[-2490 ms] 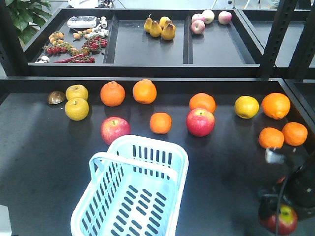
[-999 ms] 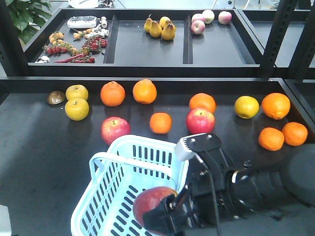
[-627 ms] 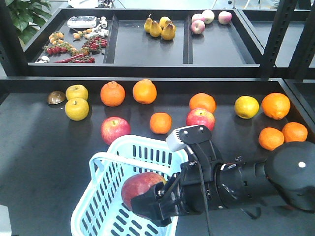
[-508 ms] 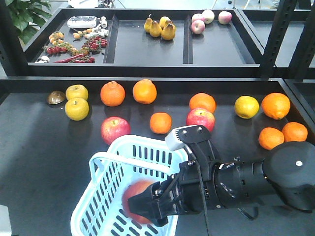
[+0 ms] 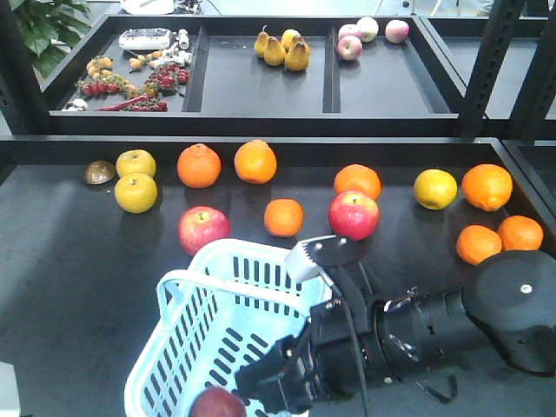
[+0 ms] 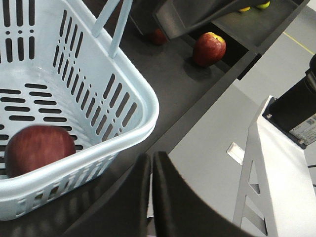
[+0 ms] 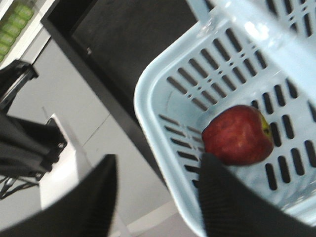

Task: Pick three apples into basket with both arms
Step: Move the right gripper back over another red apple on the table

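Observation:
One dark red apple [image 5: 217, 404] [image 6: 37, 148] [image 7: 238, 134] lies on the floor of the pale blue basket [image 5: 143, 365] [image 6: 148, 94] [image 7: 148, 123], near its front corner. My right gripper [image 5: 261, 387] [image 7: 158, 197] hangs open over that corner, right beside the apple, holding nothing. Two more red apples rest on the black table behind the basket, one to the left [image 5: 204, 229] and one to the right [image 5: 354, 215] [image 6: 209, 48]. My left gripper [image 6: 150, 160] is shut and empty, just outside the basket's near rim beyond the table edge; it does not show in the front view.
Several oranges [image 5: 284, 217] and yellow fruits [image 5: 136, 192] are scattered over the table around the apples. A raised shelf behind holds pears [image 5: 282, 48], pale pink apples [image 5: 349, 47] and small items. The right arm [image 5: 452, 326] spans the table's front right.
The right arm swung in from the right with the apple, held it over the basket, then opened. The apple dropped to the basket floor.

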`<state>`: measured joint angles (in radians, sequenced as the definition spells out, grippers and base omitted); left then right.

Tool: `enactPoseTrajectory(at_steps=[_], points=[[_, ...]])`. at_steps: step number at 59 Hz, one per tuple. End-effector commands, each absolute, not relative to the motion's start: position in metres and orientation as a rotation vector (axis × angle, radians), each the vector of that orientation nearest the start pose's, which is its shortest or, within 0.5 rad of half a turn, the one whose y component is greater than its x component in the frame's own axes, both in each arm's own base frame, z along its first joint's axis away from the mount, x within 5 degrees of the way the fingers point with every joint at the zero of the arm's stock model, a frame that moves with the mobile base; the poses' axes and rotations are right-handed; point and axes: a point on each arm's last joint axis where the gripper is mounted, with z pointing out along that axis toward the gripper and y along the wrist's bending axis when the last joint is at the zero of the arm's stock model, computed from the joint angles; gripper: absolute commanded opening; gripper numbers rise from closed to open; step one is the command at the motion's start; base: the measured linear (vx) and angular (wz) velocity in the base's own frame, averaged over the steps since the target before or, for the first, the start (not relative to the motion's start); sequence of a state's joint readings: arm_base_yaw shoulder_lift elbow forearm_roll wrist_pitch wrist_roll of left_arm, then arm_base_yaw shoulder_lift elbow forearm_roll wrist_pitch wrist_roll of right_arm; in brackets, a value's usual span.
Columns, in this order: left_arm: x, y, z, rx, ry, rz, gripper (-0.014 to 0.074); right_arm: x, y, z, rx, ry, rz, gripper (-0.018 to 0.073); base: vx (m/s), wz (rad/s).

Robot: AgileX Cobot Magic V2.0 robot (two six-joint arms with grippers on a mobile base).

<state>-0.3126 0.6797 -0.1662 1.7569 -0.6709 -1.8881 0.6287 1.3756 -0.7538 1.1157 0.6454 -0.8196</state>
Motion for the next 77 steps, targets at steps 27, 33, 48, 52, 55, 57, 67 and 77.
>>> enactPoseTrajectory(at_steps=[27, 33, 48, 52, 55, 57, 67, 77], points=[[0.084, -0.085, 0.214, 0.648, 2.036, -0.908, -0.0006, 0.141, 0.123, 0.291, -0.678, 2.57, 0.526, -0.0005, 0.0, 0.0], [0.084, -0.085, 0.214, 0.648, 2.036, -0.908, -0.0006, 0.139, 0.091, 0.299, -0.49, 2.569, 0.193, -0.0005, 0.0, 0.0], [0.084, -0.085, 0.214, 0.648, 2.036, -0.908, -0.0006, 0.137, 0.061, 0.321, -0.369, 2.378, -0.045, -0.0005, 0.0, 0.0], [0.084, -0.085, 0.214, 0.648, 2.036, -0.908, -0.0006, 0.137, 0.059, 0.323, -0.317, 2.359, -0.039, -0.0005, 0.0, 0.0], [0.084, -0.085, 0.214, 0.648, 2.036, -0.908, -0.0006, 0.138, 0.058, 0.324, -0.288, 2.347, -0.052, -0.0005, 0.0, 0.0], [0.084, -0.085, 0.214, 0.648, 2.036, -0.908, -0.0006, 0.139, 0.057, 0.324, -0.272, 2.339, -0.069, -0.0005, 0.0, 0.0], [0.084, -0.085, 0.214, 0.648, 2.036, -0.908, -0.0006, 0.151, 0.051, 0.329, -0.174, 2.307, -0.216, -0.0003, 0.0, 0.0], [0.084, -0.085, 0.214, 0.648, 2.036, -0.908, -0.0006, 0.168, 0.059, 0.358, -0.195, 2.245, -0.252, 0.0015, 0.0, 0.0]])
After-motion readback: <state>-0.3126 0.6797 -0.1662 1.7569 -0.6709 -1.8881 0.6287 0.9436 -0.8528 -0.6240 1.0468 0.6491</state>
